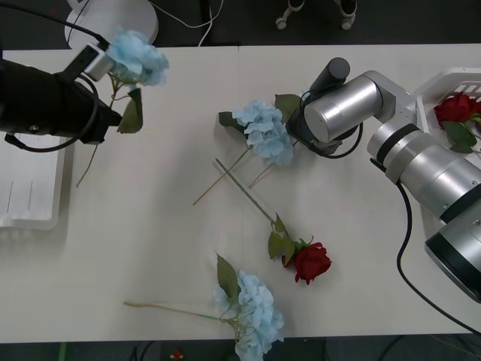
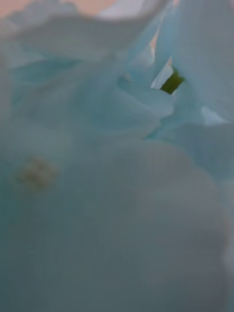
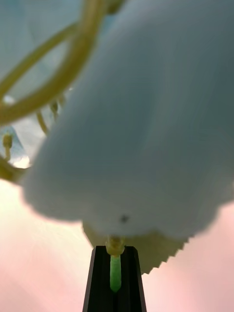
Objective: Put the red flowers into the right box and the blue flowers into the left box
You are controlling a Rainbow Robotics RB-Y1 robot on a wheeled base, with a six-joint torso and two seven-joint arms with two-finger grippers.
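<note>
- My left gripper [image 3: 115,278] is clamped on the green stem of a blue hydrangea [image 1: 137,55] at the white table's [image 1: 150,248] far left, bloom pointing away from me, stem trailing back toward the left box [image 1: 30,199].
- My right gripper sits on the centre hydrangea [image 1: 264,131]; I cannot tell its finger state.
- A red rose [image 1: 310,261] lies near the front, stem running diagonally away to the left.
- Another rose [image 1: 455,107] rests in the right box [image 1: 440,83].

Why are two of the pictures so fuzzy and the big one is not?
Front view: sharp, evenly lit, with soft shadows under the red rose on the table. Right wrist view: a blue flower sits so near the lens that its petals blur. Left wrist view: another blue flower is blurred too, while the left pincer, shut on its green stem, looks sharper.
</note>
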